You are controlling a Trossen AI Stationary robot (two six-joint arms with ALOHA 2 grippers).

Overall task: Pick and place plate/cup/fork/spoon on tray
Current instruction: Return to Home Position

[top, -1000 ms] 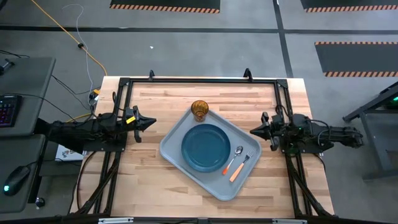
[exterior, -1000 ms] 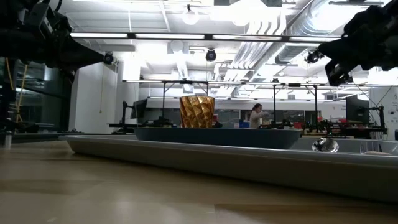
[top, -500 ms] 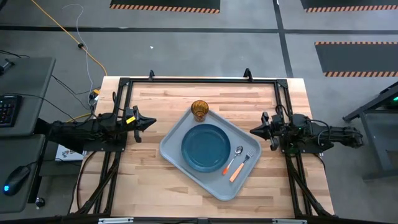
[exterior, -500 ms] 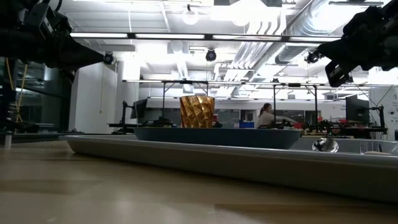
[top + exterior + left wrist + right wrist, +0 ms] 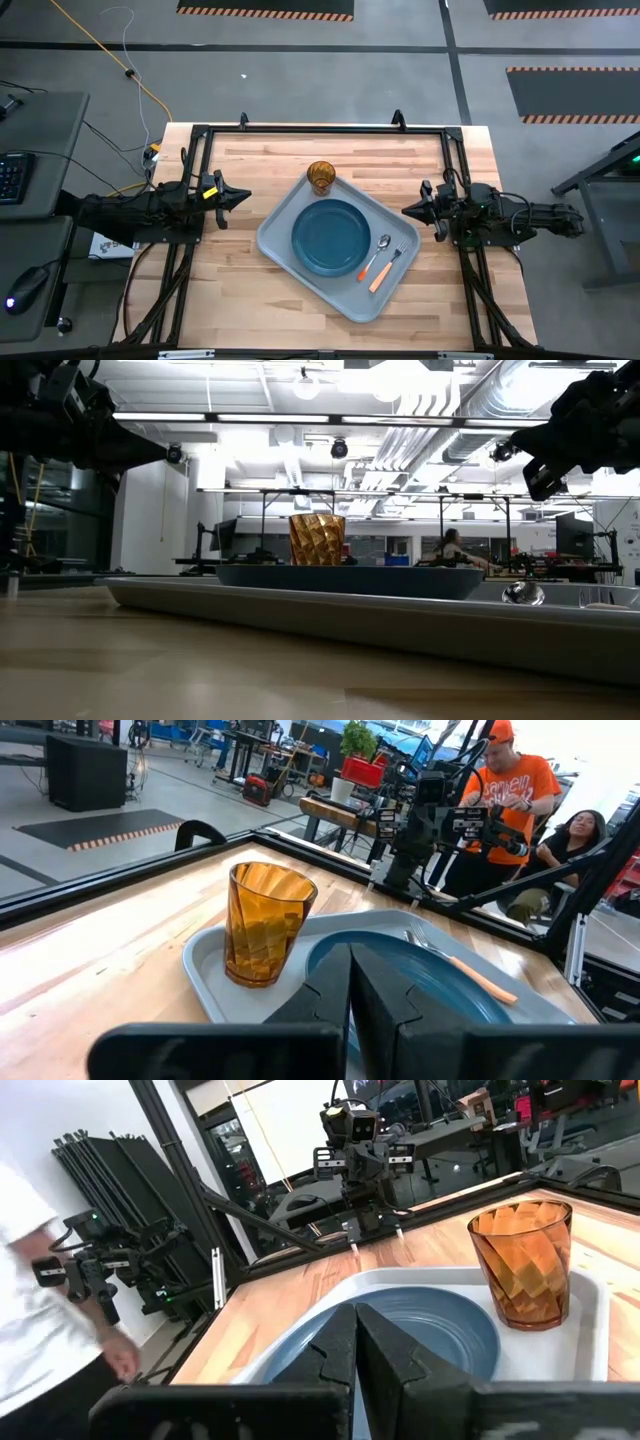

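Note:
The grey-blue tray point(image 5: 280, 245) lies turned on the wooden table. The teal plate point(image 5: 331, 237) rests flat in its middle. The amber cup point(image 5: 320, 177) stands upright in the tray's far corner. The red-handled spoon point(image 5: 374, 258) and the peach-handled fork point(image 5: 388, 267) lie side by side on the tray, right of the plate. My left gripper point(image 5: 243, 197) is shut and empty left of the tray, above the table. My right gripper point(image 5: 407, 210) is shut and empty right of the tray. The wrist views show the cup point(image 5: 262, 923) point(image 5: 524, 1262) and plate point(image 5: 420, 982) point(image 5: 400, 1330).
A black metal frame point(image 5: 300, 130) runs along the table's far, left and right edges. Bare wood lies near the front and left of the tray point(image 5: 220, 290). People show in the room beyond the table point(image 5: 500, 790).

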